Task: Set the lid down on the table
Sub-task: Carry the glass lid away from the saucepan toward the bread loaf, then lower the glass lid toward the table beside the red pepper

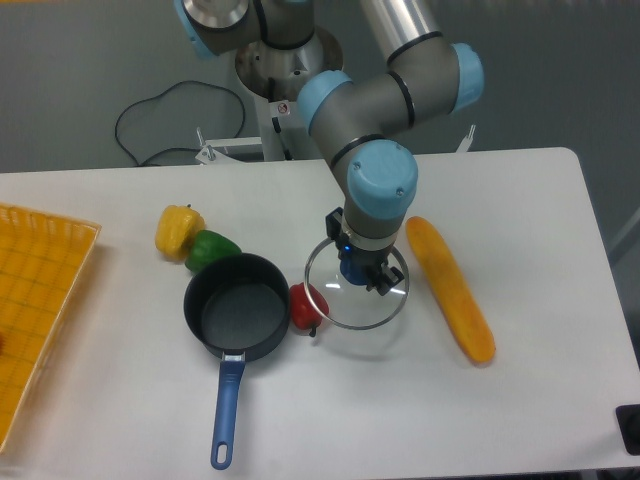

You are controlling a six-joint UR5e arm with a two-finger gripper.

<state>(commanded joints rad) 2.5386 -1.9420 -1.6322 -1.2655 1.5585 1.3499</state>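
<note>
1. White tabletop, the table [520, 200], fills most of the view: flat, rounded corners. Behind its far edge, grey floor with a black cable [160, 125] looped on it. Arm base stands at the far edge.
2. Yellow gridded tray [40, 290] lies at the table's left edge, partly cut off by the frame.
3. Count on the table: one dark pan [236, 308] with a blue handle pointing toward the near edge; one yellow pepper [178, 230]; one green pepper [210, 248] touching the yellow one and just beside the pan's far rim; one red pepper [304, 306] against the pan's right wall; one long yellow-orange vegetable [450, 290] lying to the right; one lid [357, 297], held above it.
4. Pan is uncovered; nothing visible inside it.
5. Lid: clear glass with a thin silver rim, located right of the pan, between the red pepper and the long vegetable. Its left rim overlaps the red pepper in this view; its right rim is near the long vegetable but apart from it. A shadow lies on the table just beyond its near edge; the lid is clear of the surface.
6. Gripper [363, 276] points straight down over the lid's centre. Fingers sit narrow, closed on the centre knob, which shows between them. Lid hangs roughly level beneath them.
</note>
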